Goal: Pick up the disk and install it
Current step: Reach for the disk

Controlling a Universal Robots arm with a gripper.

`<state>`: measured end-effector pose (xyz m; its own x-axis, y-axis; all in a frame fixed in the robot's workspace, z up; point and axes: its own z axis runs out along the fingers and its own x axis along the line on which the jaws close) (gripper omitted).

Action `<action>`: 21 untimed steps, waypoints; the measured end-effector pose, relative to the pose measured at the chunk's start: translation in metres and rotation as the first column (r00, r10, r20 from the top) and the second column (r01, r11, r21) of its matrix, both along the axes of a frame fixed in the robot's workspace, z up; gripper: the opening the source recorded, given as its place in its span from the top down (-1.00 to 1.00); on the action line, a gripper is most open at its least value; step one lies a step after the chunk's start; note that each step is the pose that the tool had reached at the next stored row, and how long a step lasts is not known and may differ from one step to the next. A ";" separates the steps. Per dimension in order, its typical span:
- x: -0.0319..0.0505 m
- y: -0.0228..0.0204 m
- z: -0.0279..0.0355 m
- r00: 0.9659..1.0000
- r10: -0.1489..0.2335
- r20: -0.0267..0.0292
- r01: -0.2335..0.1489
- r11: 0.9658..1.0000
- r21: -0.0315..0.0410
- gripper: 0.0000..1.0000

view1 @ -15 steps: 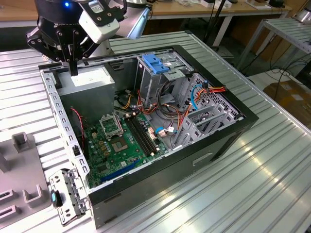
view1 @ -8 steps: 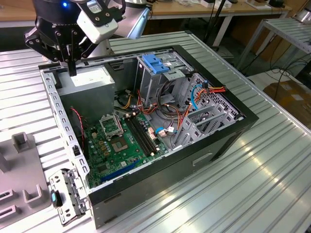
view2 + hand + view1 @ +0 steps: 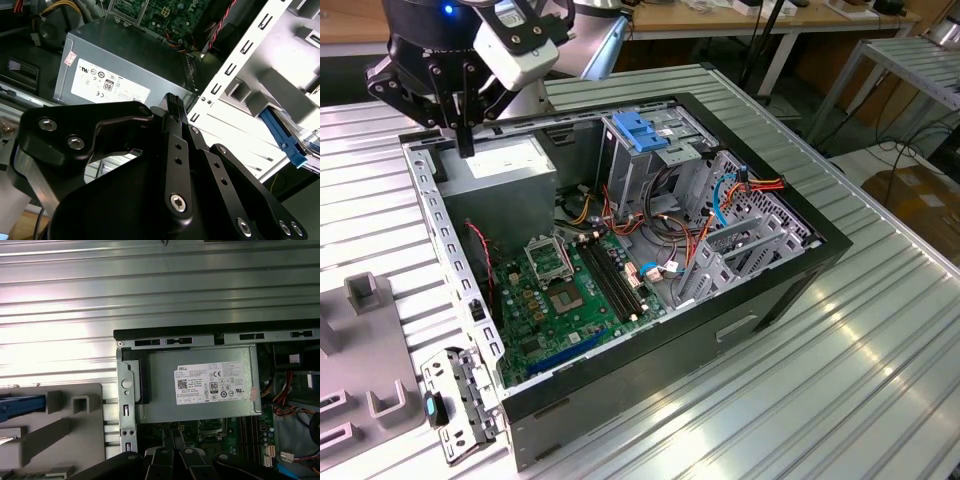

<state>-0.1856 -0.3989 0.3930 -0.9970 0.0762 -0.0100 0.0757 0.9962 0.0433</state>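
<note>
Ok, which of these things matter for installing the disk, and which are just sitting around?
For the job:
- gripper, shut on nothing, near the power supply
- disk, its blue rail visible on the grey holder
- open computer case

Lying about:
- power supply
- motherboard
- light-blue latch plate
- orange cables

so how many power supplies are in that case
1: the grey power supply with the white label, in the case's corner at the exterior view's left. Another hidden one seems unlikely.
</note>
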 end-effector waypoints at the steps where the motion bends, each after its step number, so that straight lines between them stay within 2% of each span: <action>1: -0.0004 0.0000 0.0000 1.000 0.000 0.000 0.000 1.000 0.000 0.79; 21: -0.0062 0.0000 -0.0001 1.000 0.000 -0.004 0.000 1.000 0.000 0.79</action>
<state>-0.1918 -0.3989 0.3930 -0.9971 0.0762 -0.0060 0.0759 0.9962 0.0430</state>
